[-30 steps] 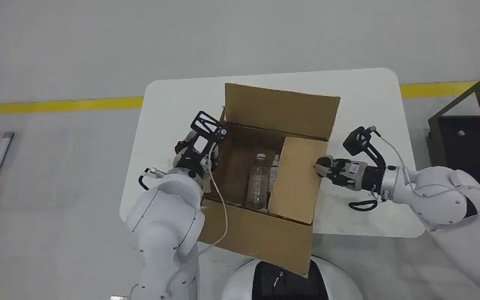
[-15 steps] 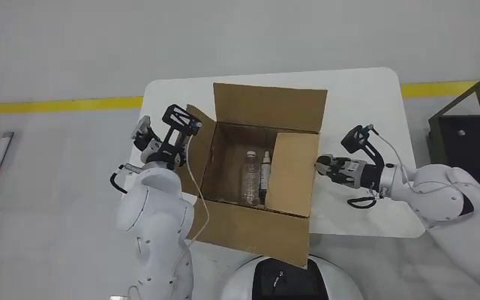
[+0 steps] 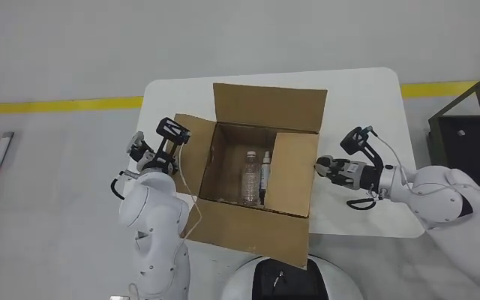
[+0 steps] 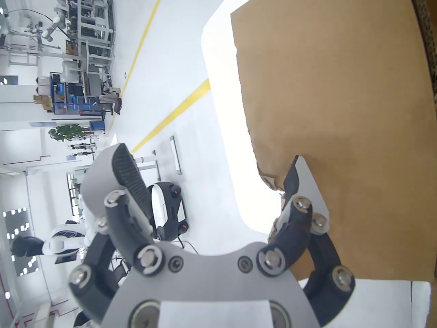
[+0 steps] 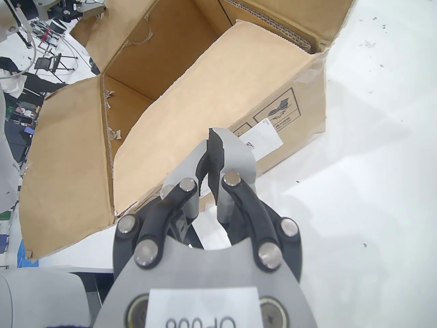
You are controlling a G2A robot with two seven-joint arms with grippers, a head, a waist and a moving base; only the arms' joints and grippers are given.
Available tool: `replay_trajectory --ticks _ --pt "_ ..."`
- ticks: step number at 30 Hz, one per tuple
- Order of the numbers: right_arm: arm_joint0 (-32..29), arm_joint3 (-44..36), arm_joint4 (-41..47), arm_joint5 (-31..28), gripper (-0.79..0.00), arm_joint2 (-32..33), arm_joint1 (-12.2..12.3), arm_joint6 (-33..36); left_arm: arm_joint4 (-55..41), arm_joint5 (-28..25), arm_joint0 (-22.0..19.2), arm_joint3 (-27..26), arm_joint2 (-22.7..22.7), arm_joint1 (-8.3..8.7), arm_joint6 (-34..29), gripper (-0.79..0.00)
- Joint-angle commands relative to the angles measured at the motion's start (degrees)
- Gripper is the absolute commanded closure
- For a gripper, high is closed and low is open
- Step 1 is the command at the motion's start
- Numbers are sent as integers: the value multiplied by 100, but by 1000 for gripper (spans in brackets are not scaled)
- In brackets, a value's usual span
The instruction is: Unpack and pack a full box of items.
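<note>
Box [image 3: 247, 232] mouth: open upward, my way in.
Right flap [image 3: 292, 172]: leans over its right side, narrowing it.
Left flap [image 3: 191, 154]: folded outward.
Inside: two bottles [image 3: 249, 176] mid-floor; bare cardboard to their left.
Counter [image 3: 360, 97]: room right of the box.

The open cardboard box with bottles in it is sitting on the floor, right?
Not quite. The open cardboard box with bottles in it sits on a white table, not on the floor. The top view shows it.

Grey floor [image 3: 75, 45], yellow line [image 3: 67, 105], white table [image 3: 367, 90], dark cabinet [image 3: 457, 131], distant shelving [image 4: 85, 11]
</note>
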Motion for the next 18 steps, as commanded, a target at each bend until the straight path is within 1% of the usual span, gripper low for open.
replay_trajectory --ticks 1,5,8,14,18 --pt "-6 0 -5 4 0 4 -1 -5 -63 47 42 61 -44 4 24 -785" --pt "-20 -8 -13 4 0 24 -1 4 -76 53 95 71 -78 19 49 -785" --pt "-52 -31 31 -7 0 123 4 -82 -199 23 145 -120 -63 21 71 -785" --pt "-277 -95 115 -9 0 556 51 -199 -544 -179 298 -1033 132 17 74 -785" --pt "-460 -78 208 -31 0 859 85 -222 -812 -376 406 -1590 420 14 140 -785"
